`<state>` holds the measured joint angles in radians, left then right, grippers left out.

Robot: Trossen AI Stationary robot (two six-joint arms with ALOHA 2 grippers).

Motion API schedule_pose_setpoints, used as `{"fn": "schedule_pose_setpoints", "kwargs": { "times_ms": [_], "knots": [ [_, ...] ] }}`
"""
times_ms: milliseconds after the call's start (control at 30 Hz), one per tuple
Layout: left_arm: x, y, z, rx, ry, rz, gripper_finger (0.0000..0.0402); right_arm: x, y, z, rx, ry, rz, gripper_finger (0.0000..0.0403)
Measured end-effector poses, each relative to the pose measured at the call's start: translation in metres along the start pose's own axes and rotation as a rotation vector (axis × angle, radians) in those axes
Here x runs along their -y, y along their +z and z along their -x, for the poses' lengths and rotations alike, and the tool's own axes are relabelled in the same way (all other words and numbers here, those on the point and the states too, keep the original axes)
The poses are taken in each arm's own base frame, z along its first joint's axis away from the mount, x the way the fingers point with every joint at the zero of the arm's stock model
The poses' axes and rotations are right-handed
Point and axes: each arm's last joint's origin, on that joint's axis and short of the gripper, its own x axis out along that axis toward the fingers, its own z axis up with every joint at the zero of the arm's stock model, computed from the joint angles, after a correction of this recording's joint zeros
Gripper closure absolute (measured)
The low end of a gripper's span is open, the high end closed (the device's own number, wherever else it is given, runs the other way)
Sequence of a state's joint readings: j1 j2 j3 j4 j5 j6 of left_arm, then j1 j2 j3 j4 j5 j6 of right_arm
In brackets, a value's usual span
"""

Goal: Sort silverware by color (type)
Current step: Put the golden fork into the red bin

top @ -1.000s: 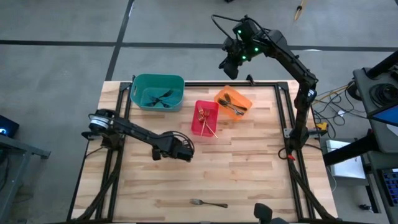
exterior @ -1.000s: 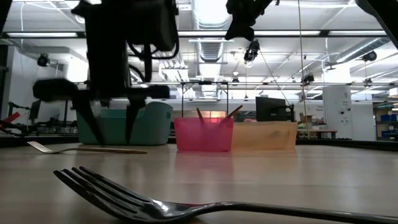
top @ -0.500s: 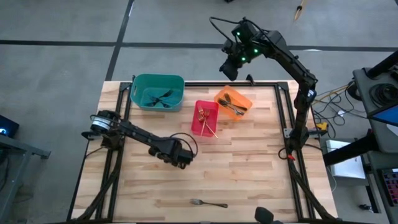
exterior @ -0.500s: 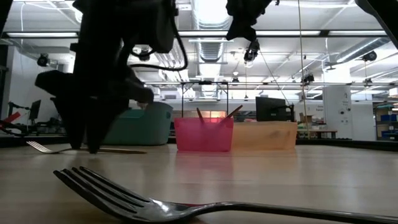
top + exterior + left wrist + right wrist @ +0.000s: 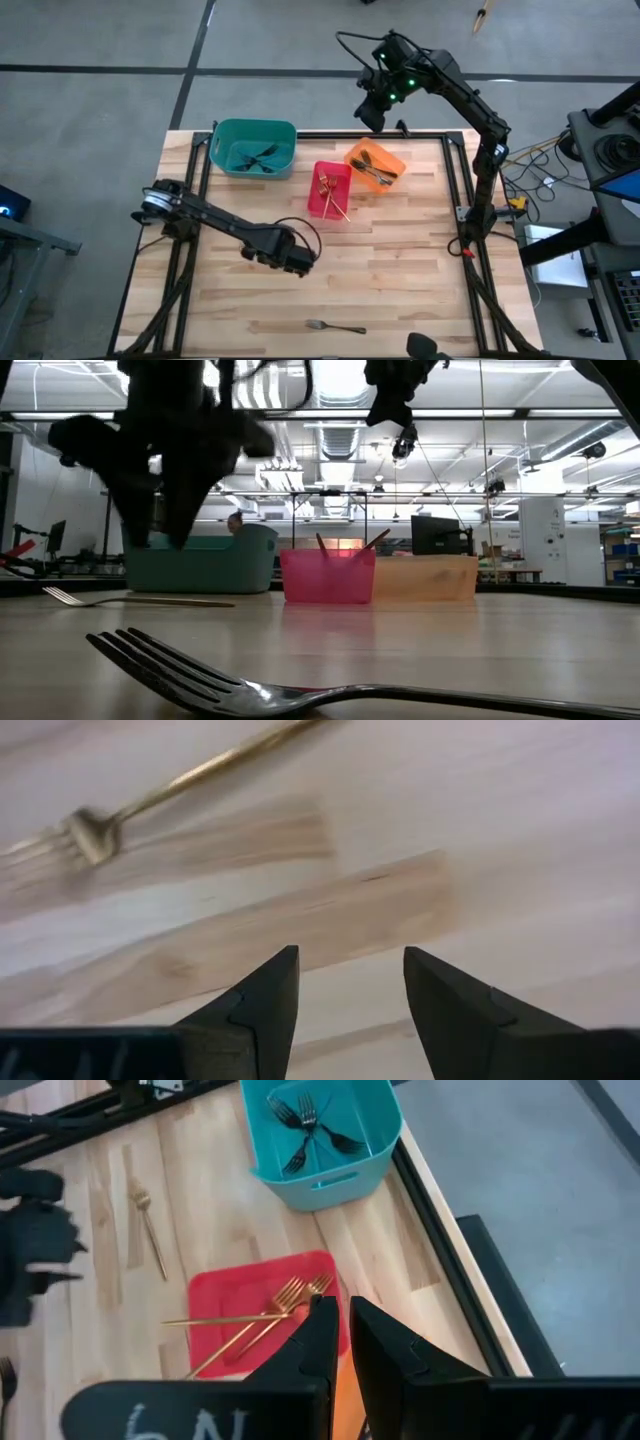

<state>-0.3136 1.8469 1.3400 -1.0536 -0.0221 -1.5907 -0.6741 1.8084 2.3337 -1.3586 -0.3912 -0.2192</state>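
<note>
Wooden planks fill the middle of the high view, and on them your left gripper (image 5: pixel 298 258) sits low near the middle of the table (image 5: pixel 400 260), fingers parted with nothing between them. Beyond it stand the red bin (image 5: pixel 330 189) with gold forks, the teal bin (image 5: pixel 254 147) with dark forks off to one side, and the orange bin (image 5: pixel 375 166) with silver-looking pieces on the other. A silver fork (image 5: pixel 335 326) lies well apart from that gripper, near the front edge. Your right gripper (image 5: pixel 372 112) hangs high past the far edge, behind the orange bin, fingers shut and empty.

From the low view, you see the left arm dark above a gold fork (image 5: pixel 130 598) lying flat on the wood; the silver fork (image 5: pixel 300 690) lies close in front of the camera.

Looking from the left wrist, the gold fork (image 5: pixel 170 788) lies ahead of your open fingers (image 5: pixel 262 1005), apart from them.

Looking from the right wrist, closed fingers (image 5: pixel 330 1338) hang above the red bin (image 5: pixel 215 1305); the gold fork (image 5: pixel 150 1230) lies beside it on the planks.
</note>
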Motion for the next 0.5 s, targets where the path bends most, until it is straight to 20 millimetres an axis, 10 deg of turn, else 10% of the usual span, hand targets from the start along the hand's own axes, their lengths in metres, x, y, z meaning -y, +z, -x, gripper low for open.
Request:
{"fn": "schedule_pose_setpoints", "kwargs": {
  "times_ms": [267, 500],
  "knots": [
    [0.009, -0.006, 0.051, -0.048, -0.110, -0.048, 0.0239, 0.002, 0.005, -0.001, 0.042, -0.010, 0.028, 0.0381],
    [0.013, -0.023, 0.096, -0.059, -0.201, -0.462, 0.0239, 0.002, 0.006, -0.001, 0.053, -0.012, 0.023, 0.0381]
  ]
}}
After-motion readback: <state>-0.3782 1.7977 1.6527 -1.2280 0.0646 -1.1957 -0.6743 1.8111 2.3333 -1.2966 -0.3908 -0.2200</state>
